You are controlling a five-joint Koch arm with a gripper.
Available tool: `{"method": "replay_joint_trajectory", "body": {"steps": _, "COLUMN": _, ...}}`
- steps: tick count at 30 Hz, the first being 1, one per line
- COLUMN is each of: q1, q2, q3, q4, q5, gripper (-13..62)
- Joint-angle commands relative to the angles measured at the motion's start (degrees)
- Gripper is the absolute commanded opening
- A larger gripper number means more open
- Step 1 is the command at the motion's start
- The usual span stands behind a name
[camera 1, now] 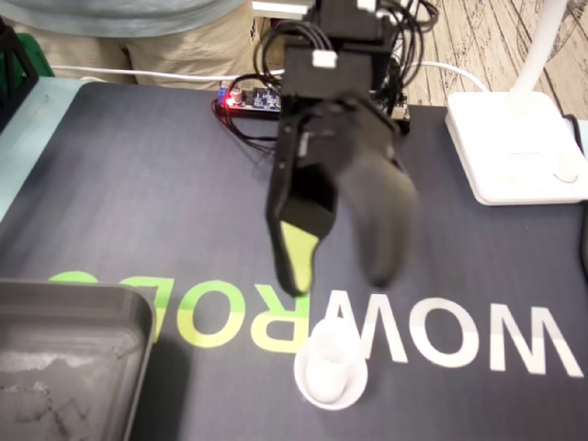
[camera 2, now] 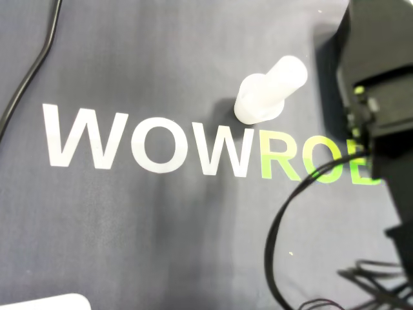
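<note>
A small white peg (camera 1: 333, 363) with a round flanged base stands upright on the dark mat, over the letters "WOWROBO". The overhead view shows the same white peg (camera 2: 271, 87) near the top middle. In the fixed view my black gripper (camera 1: 340, 274) hangs just above and behind the peg, nearly level. It is open, with a wide gap between the yellow-green padded finger (camera 1: 299, 262) and the plain black finger (camera 1: 381, 257). Nothing is between them. In the overhead view only the arm's black body (camera 2: 381, 97) shows at the right edge.
A grey tray (camera 1: 64, 358) sits at the lower left of the fixed view. A white lamp base (camera 1: 514, 147) stands at the back right, and a circuit board (camera 1: 253, 99) with wires lies behind the arm. Black cables (camera 2: 284, 219) trail across the mat.
</note>
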Motion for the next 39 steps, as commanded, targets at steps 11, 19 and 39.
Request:
{"method": "replay_joint_trajectory", "body": {"steps": 11, "q1": 1.58, "q2": 9.23, "q3": 18.54, "q4": -1.49, "q5": 14.15, "gripper": 30.5}}
{"method": "replay_joint_trajectory", "body": {"steps": 19, "q1": -1.14, "q2": 11.69, "q3": 29.36, "q4": -1.58, "q5": 14.5, "gripper": 30.5}}
{"method": "replay_joint_trajectory", "body": {"steps": 39, "q1": -2.99, "q2": 12.92, "q3": 38.67, "q4": -6.42, "q5": 29.36, "gripper": 32.8}}
